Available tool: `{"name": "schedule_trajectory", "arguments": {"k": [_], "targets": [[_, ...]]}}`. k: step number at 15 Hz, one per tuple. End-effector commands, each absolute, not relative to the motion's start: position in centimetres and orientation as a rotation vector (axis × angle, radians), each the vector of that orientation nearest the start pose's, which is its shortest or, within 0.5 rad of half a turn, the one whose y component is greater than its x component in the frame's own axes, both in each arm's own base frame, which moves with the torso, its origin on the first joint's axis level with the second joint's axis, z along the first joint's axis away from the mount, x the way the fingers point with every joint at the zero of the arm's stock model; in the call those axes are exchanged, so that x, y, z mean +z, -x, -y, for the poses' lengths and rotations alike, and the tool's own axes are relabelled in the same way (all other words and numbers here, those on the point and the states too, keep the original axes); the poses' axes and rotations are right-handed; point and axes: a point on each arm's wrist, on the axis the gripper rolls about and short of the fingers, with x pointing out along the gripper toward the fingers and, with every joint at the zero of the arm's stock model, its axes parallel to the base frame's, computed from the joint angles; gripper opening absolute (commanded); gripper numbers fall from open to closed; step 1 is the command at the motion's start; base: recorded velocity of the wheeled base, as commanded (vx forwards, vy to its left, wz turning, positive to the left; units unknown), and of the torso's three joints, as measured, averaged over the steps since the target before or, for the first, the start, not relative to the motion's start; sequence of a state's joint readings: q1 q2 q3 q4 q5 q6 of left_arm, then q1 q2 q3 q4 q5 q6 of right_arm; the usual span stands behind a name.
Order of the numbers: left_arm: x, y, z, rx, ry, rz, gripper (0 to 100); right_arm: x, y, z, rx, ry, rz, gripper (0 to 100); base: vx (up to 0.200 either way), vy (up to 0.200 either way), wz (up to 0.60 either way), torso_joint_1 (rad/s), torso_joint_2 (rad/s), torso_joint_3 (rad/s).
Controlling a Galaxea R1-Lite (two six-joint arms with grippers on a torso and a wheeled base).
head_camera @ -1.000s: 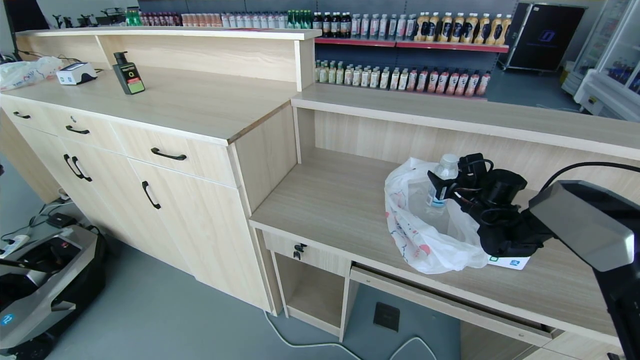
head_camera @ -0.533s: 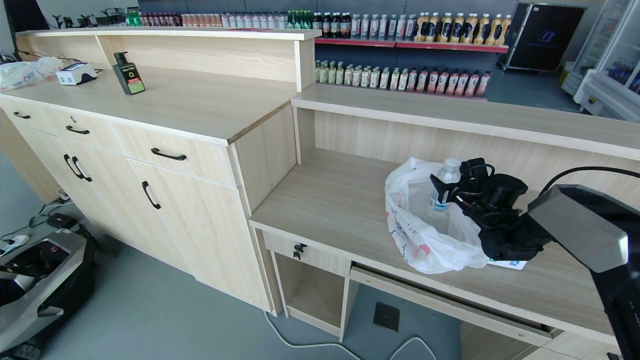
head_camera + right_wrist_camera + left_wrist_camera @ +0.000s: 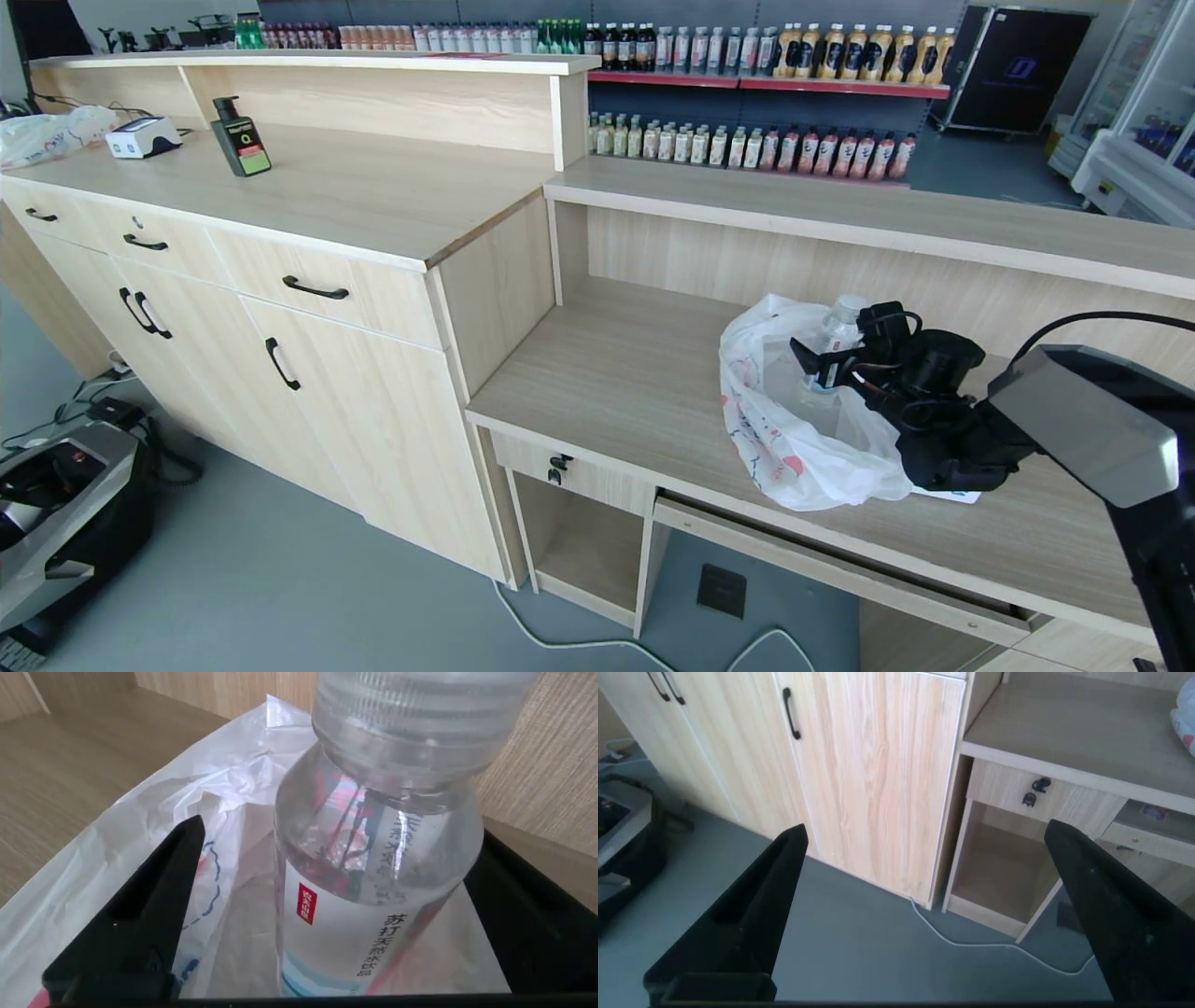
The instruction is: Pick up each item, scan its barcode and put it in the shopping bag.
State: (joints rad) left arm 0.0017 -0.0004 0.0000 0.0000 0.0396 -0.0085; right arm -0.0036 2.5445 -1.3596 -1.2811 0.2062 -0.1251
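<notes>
Bottle (image 3: 374,905) in bag (image 3: 766,439); wrist cams show R claw (image 3: 338,835), L claw (image 3: 926,831) spread

The head camera looks down from above across the desk (image 3: 616,373), the right wrist camera sits close up on the bottle (image 3: 374,887) and bag (image 3: 121,859) seen there too, while the left wrist camera faces cupboard doors (image 3: 868,765) and floor (image 3: 859,943).
</notes>
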Motion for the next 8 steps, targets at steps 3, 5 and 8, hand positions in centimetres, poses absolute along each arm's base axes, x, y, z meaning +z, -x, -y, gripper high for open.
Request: {"name": "schedule_trajectory", "arguments": {"k": [3, 5, 8], "targets": [[7.5, 2.3, -0.1, 0.04, 0.009, 0.0, 100, 11.6, -44.3, -1.9, 0.239, 0.138, 0.112, 100, 0.0, 0.0, 0.0, 0.0, 0.0, 0.0], [7.5, 2.3, -0.1, 0.041, 0.008, 0.0, 100, 14.9, -42.0, -2.0, 0.241, 0.176, 0.101, 100, 0.0, 0.0, 0.0, 0.0, 0.0, 0.0], [7.5, 2.3, -0.1, 0.041, 0.009, 0.0, 100, 20.2, -36.2, -2.0, 0.242, 0.289, 0.12, 100, 0.0, 0.0, 0.0, 0.0, 0.0, 0.0]]}}
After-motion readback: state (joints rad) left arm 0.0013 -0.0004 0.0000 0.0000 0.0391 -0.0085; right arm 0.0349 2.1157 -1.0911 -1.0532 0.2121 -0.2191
